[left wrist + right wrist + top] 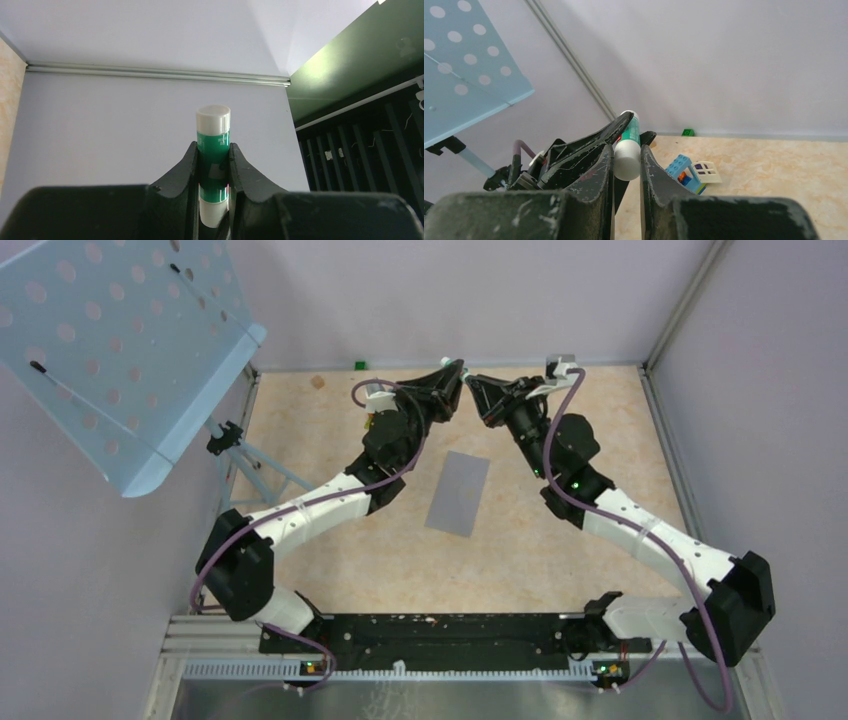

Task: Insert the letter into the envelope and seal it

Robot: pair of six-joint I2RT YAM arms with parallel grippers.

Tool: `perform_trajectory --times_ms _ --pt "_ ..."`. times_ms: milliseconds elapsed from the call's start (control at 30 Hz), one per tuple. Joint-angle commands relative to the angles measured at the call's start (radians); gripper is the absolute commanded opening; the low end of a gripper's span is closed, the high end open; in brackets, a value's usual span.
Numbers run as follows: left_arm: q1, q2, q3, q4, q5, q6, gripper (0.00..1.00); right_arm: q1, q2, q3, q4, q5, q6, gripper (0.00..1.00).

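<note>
Top external: left gripper and right gripper angled toward each other, tips almost meeting. Back from both tips, toward the arm bases and between the two forearms, the envelope: flat, plain grey, a rectangle about twice as long as wide, no marking to make out. Lies on the tan table slightly askew, one short end nearer the grippers. Touches neither of them and sits well apart from both.

Left wrist: pinches a glue stick across its green middle, jaws pressed tight on either side. One white end stands clear above the fingertips, the other shows low in the gap.

Right wrist: closes on the stick's near white end, both jaws flush against it as far as the view tells, with the left gripper's black jaws crossing just beyond. Past the right fingertips and off to their right, a cluster of toy blocks on the table. Farther off by the wall, a small green block. Up and left of the fingertips, a pale blue perforated panel.
</note>
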Motion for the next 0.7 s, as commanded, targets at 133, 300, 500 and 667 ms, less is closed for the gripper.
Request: perform_trajectory --times_ms 133,300,500,667 --pt "-0.068 -0.006 0.064 0.091 0.149 0.014 0.0 0.007 0.037 0.049 -0.106 0.002 -0.02 0.0" --pt "-0.067 -0.016 0.052 0.098 0.103 0.06 0.0 0.006 0.018 0.081 -0.188 0.016 -0.004 0.03" --pt "-0.045 -0.038 0.027 0.084 0.052 0.13 0.0 0.007 -0.064 0.13 -0.358 0.02 0.026 0.56" --pt "-0.032 -0.046 0.018 0.065 0.05 0.197 0.0 0.007 -0.167 0.142 -0.52 0.049 0.056 0.82"
